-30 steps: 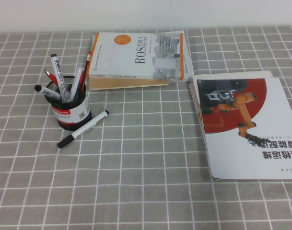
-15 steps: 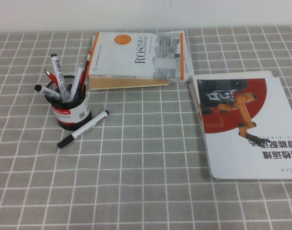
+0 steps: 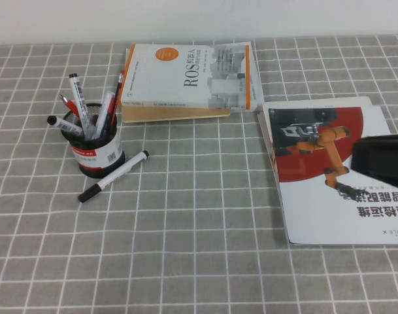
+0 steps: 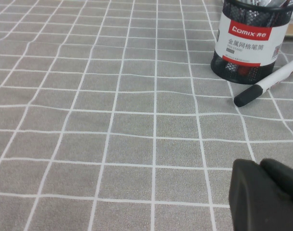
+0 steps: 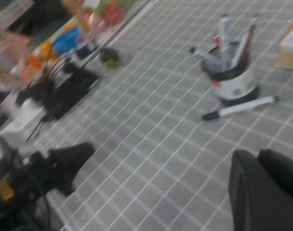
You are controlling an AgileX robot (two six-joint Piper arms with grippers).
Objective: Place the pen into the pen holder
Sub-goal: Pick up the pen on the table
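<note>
The pen [image 3: 114, 176], white with a black cap and black end, lies flat on the grey checked cloth, touching the front right of the pen holder [image 3: 94, 156]. The pen holder is a black mesh cup with a red-and-white band, and several pens stand in it. Both also show in the left wrist view, pen [image 4: 267, 83] and holder [image 4: 249, 38], and in the right wrist view, pen [image 5: 240, 108] and holder [image 5: 235, 84]. My left gripper [image 4: 259, 164] is shut and empty, low over the cloth, well short of the pen. My right gripper [image 5: 257, 156] is shut and empty, far from the pen; its black body [image 3: 380, 160] enters the high view at the right edge.
A white and orange ROS book [image 3: 189, 75] lies on a tan book [image 3: 176, 113] at the back. A magazine with a red circle and orange robot arm [image 3: 316, 183] lies at the right, under my right arm. Cables and clutter [image 5: 55, 96] sit past the table's left edge.
My right arm's black body has come into the high view from the right edge, over the magazine. The pen and the holder have not moved.
</note>
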